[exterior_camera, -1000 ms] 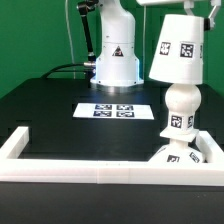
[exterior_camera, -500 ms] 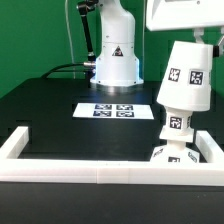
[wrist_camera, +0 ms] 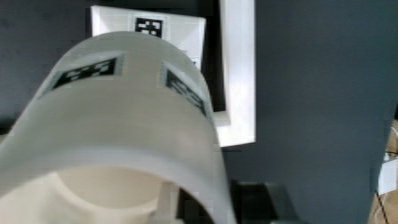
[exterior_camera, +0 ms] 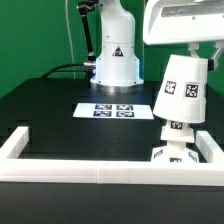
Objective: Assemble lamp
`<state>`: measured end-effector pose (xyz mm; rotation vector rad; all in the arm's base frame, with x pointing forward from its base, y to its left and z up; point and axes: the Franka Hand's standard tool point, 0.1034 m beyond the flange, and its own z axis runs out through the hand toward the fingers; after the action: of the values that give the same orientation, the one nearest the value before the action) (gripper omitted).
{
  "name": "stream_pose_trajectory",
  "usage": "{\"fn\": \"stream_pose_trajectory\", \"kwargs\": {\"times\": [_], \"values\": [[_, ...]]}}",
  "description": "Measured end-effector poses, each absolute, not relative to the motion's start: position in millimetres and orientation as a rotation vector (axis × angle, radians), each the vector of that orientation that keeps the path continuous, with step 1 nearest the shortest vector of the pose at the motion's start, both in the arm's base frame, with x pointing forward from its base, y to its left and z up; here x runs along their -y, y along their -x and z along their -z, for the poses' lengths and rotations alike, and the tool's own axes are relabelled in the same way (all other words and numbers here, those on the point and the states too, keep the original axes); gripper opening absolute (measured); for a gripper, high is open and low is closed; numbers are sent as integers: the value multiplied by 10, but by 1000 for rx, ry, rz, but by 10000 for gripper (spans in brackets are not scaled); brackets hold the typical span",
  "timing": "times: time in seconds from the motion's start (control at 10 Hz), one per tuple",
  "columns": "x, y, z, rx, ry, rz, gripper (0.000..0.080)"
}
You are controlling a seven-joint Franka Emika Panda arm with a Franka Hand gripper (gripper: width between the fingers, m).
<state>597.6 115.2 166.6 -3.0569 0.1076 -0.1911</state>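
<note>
Over the bulb [exterior_camera: 177, 128], at the exterior view's right, the shade [exterior_camera: 181, 90] sits lowered with its wide end down, tilted slightly off vertical. Its lower rim covers the ball top of the bulb; only the bulb's tagged neck shows beneath it. Whether the shade rests on the bulb or is just clear of it cannot be told.

The bulb stands upright on the base [exterior_camera: 176, 157], of which only a small white portion is visible behind the fence [exterior_camera: 100, 171]. The base lies inside the fence's right-hand corner in the exterior view.

The gripper [exterior_camera: 197, 50] is directly above the shade, at its narrow end. The fingers are visible below the wrist housing, only their tips hidden at the shade. The shade is off the table under the gripper, so the fingers appear closed on its narrow end, and the wrist view shows them on either side of its wall.

In the wrist view, the shade [wrist_camera: 128, 150] fills most of the frame, open end toward the camera, two tags visible on its wall. The marker board [exterior_camera: 116, 110] lies flat on the table [exterior_camera: 50, 110], beside the bulb toward the exterior view's left, between the bulb and the robot pedestal [exterior_camera: 116, 55].
</note>
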Motion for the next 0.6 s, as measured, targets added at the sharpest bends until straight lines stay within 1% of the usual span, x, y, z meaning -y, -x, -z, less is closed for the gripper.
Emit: {"fn": "stream_pose_trajectory", "kwargs": {"times": [0.2, 0.4, 0.5, 0.6], "values": [[-1100, -5923, -1586, -108, 3061, 195, 44], [-1093, -5904, -1559, -109, 3062, 196, 44], [-1093, -5904, -1559, -109, 3062, 196, 150], [-1093, -5904, -1558, -109, 3062, 196, 285]]}}
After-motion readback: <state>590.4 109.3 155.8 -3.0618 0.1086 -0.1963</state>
